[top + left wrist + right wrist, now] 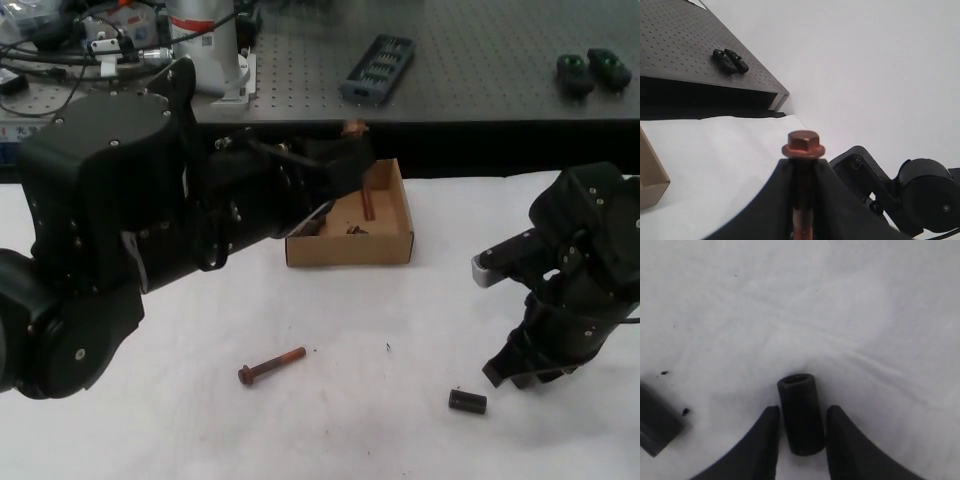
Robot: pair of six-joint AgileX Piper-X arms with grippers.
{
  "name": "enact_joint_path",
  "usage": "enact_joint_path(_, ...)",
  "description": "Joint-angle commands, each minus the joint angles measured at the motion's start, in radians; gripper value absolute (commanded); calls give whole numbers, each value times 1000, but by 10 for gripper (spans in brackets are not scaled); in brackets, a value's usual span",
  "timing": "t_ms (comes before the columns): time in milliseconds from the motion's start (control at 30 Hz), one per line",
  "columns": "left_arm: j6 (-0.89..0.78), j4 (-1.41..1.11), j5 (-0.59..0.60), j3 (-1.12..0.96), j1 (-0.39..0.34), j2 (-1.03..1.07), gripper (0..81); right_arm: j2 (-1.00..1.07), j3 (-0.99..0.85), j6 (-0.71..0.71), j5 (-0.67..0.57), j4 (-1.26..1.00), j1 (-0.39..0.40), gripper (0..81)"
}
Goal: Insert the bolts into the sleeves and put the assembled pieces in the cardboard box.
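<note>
Clamping a bolt (803, 145) with the left gripper (803, 167), straddling a sleeve (799, 395) with the right gripper (802, 411).
Holding the bolt above the cardboard box (350, 250); not yet squeezing the sleeve down on the white cloth (350, 420). Also seeing a loose bolt (272, 366) and second sleeve (467, 401) lying there.

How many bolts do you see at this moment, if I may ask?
3 bolts: one held in the left gripper, one loose on the white cloth, one in the cardboard box; more may hide there.
</note>
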Motion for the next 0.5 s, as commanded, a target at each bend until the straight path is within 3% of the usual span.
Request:
enact_joint_path(0, -16, -17, -4, -4, -6, -14, 6, 25, -12, -45, -10, 6, -8, 242)
enact_joint_path(467, -47, -17, 8, -4, -8, -14, 6, 29, -32, -136, 50, 24, -8, 242)
